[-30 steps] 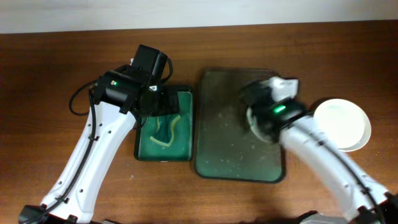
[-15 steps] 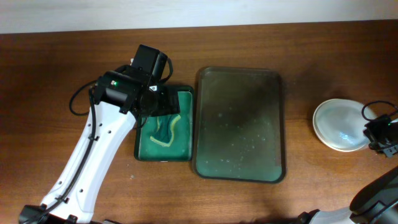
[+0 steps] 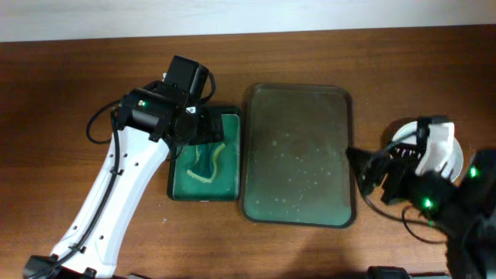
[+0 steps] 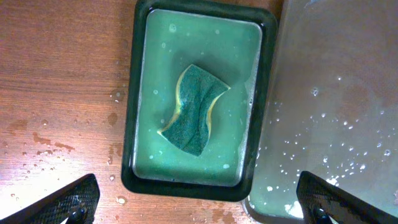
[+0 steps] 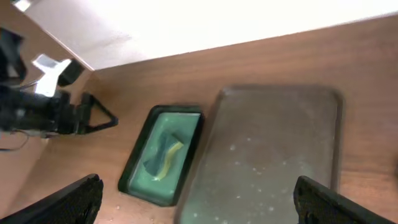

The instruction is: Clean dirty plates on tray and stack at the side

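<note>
Now note the tray (image 3: pixel 298 155) newly cleared, plates (image 3: pixel 400 134) stacked at right; read left gripper (image 4: pixel 199 202) and right gripper (image 5: pixel 198 202) as spread wide, empty; treat task as near done.

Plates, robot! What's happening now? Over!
Left tool open, right tool open, both empty. Tray holds no plates. Plates right of it, half hidden under right arm. Sponge in green tray.
</note>
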Tool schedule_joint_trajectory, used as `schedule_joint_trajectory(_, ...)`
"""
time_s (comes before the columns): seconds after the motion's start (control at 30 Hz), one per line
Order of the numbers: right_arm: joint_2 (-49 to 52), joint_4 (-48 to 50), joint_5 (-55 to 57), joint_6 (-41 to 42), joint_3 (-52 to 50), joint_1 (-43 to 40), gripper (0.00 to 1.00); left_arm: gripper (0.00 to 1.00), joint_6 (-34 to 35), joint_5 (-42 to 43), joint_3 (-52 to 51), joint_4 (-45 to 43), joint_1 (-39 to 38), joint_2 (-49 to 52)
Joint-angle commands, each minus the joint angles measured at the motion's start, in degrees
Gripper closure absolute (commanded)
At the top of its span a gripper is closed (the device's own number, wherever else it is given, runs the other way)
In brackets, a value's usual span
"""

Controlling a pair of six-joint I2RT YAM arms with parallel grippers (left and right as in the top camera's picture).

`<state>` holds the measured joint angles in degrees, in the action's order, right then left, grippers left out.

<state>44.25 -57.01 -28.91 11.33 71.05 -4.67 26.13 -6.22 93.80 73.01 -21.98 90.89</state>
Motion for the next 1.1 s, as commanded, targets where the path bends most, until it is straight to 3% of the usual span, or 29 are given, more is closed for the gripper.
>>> schedule_joint_trajectory(0.0,-3.3,-0.4,11.1,-6.0,0.3,1.5,0.02,0.01,-0.1,-0.6,0.0,-0.1,0.4,-0.5)
schedule_joint_trajectory(0.1,-4.2,-0.4,12.1,-17.4,0.2,1.4,0.02,0.01,-0.1,-0.6,0.0,-0.1,0.4,-0.5)
schedule_joint_trajectory(0.2,-4.9,2.1,14.7,-22.4,-3.3,3.7,0.02,0.01,-0.1,-0.6,0.0,-0.1,0.4,-0.5)
schedule_joint_trajectory(0.43,-26.3,17.4,17.6,-23.1,-35.9,5.8,0.01,0.01,-0.1,-0.6,0.0,-0.1,0.4,-0.5)
schedule_joint_trajectory(0.63,-43.1,38.5,15.6,-22.9,-61.8,5.8,0.02,0.01,-0.1,-0.6,0.0,-0.1,0.4,-0.5)
schedule_joint_trajectory(0.8,-44.1,48.1,15.6,-22.9,-68.1,5.8,0.02,0.01,-0.1,-0.6,0.0,-0.1,0.4,-0.5)
schedule_joint_trajectory(1.07,-44.0,53.9,15.8,-22.9,-70.7,5.8,0.02,0.0,-0.1,-0.6,0.0,-0.1,0.4,-0.5)
